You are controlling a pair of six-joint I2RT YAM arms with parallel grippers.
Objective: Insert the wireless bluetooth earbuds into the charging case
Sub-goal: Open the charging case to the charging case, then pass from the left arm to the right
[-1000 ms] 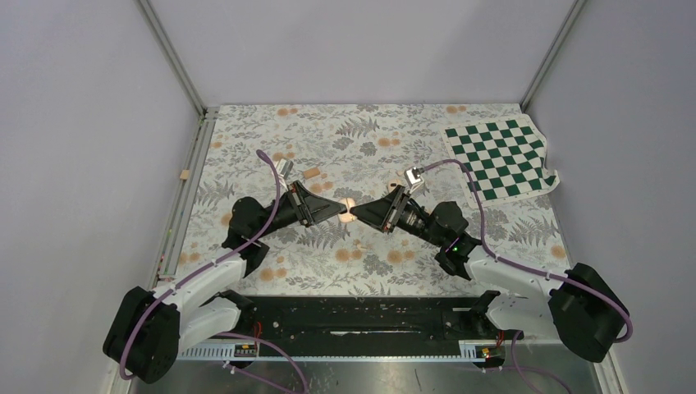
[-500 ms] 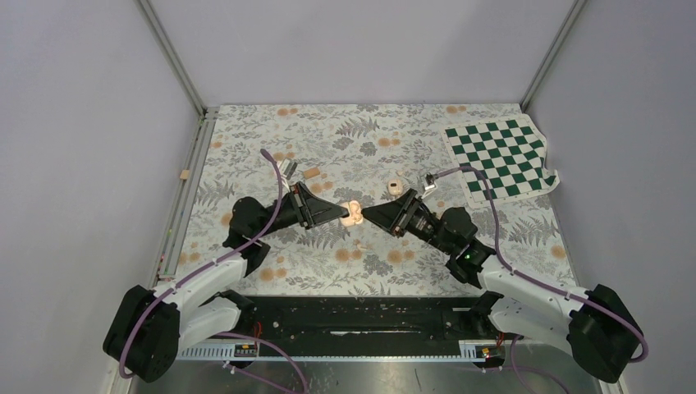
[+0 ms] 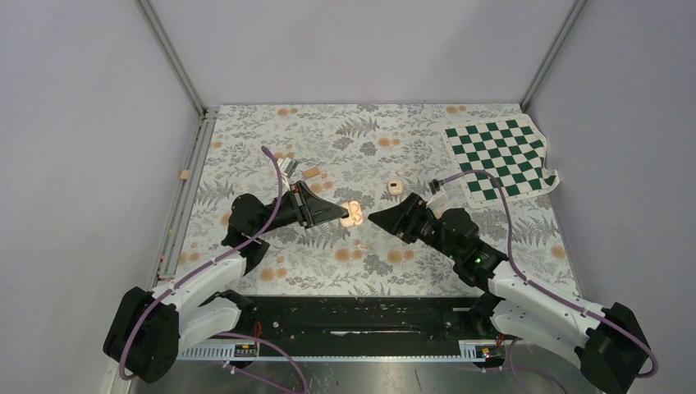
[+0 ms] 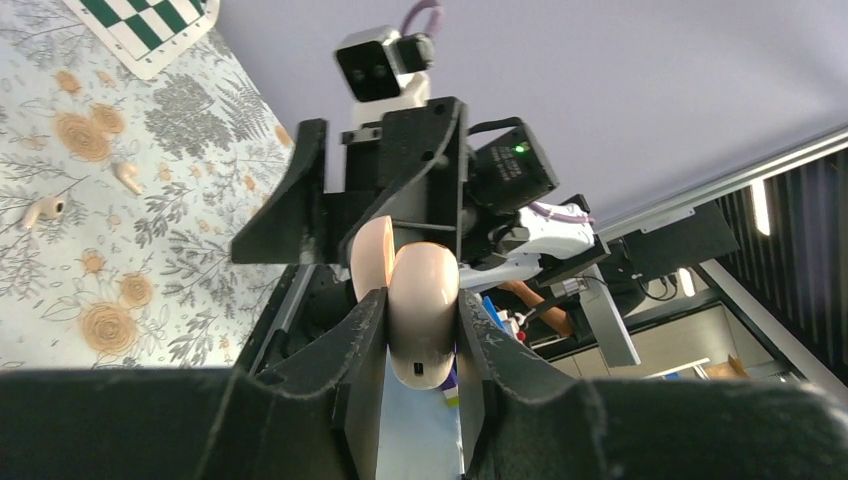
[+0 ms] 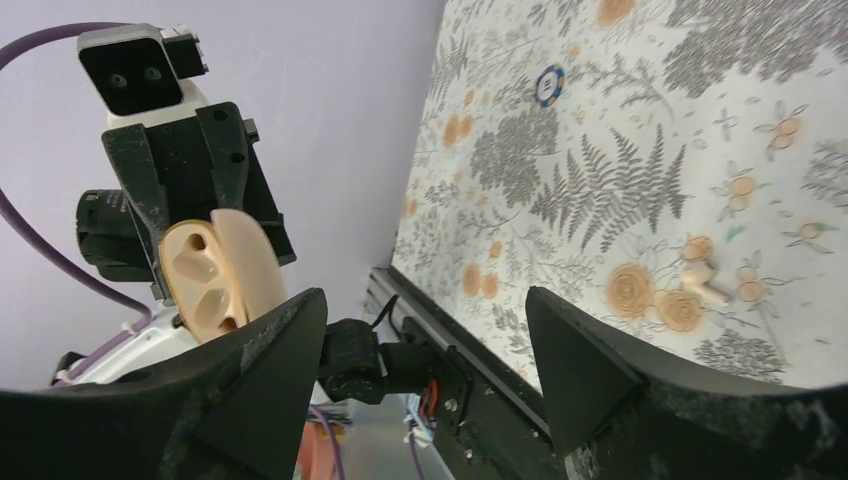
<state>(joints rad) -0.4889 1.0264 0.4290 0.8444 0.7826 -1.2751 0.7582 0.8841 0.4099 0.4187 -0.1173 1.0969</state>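
1. Counter (image 3: 271,131): floral cloth cover, with a checkered mat (image 3: 496,156) at the far right corner.
2. Left hand (image 3: 341,215): narrow, clamped on the charging case (image 4: 420,300).
3. Right hand (image 3: 376,219): fingers spread wide, holding nothing; tips near the case, not touching.
4. Case: hinged open, both wells facing the right hand.
5. Earbuds (image 4: 45,210): two, loose on the counter, near each other, outside the case.

A green checkered cloth (image 3: 501,158) lies at the far right corner of the floral table cover (image 3: 246,139).
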